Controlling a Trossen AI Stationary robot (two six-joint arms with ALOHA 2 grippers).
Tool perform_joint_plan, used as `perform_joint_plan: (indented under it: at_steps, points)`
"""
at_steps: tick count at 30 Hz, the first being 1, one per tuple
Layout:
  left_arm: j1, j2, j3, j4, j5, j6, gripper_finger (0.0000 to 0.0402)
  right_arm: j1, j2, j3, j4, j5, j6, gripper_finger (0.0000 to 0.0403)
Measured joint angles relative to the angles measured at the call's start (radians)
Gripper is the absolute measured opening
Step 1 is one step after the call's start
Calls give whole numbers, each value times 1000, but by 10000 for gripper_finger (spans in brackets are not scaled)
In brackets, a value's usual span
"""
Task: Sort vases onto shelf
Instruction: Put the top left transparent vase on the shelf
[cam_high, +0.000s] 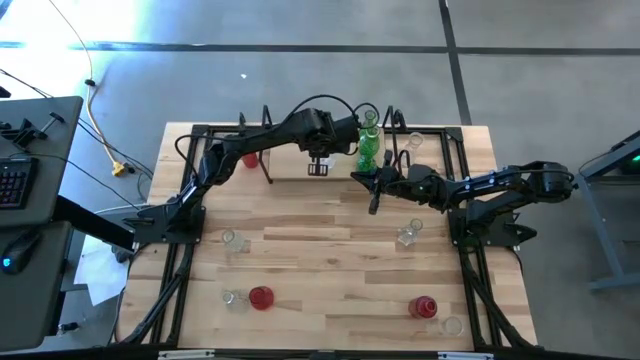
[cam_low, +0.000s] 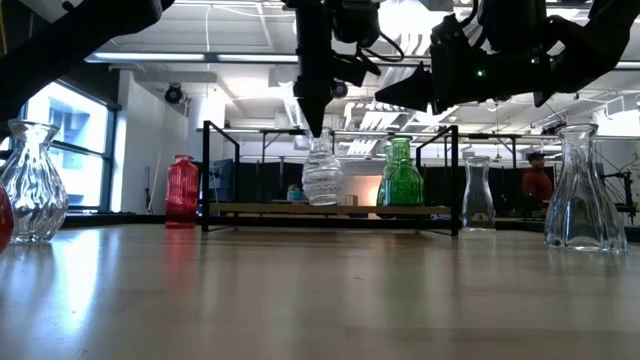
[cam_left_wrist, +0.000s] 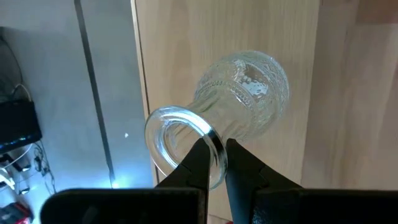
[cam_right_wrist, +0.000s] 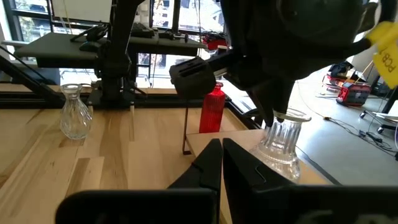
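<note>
Your left gripper (cam_left_wrist: 216, 163) over shelf (cam_low: 330, 209), jaws pinched on rim of clear vase (cam_left_wrist: 239, 102); vase hangs upright just above board, beside green vase (cam_low: 400, 175). Your right gripper (cam_right_wrist: 217, 163) near shelf's right end, jaws fully closed, holding nothing.

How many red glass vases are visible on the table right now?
3. One red glass vase stands by the wooden shelf's left end, one front-left on the table, one front-right. More might be hidden.
</note>
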Motion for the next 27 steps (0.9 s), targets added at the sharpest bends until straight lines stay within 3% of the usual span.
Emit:
perform_joint_plan:
  at_steps: [9,27]
  points:
    - [-11,3,-1,14,3,16,87,0,0,0,0,0,0,0]
    - [-13,3,-2,19,-25,33,136,0,0,0,0,0,-1,0]
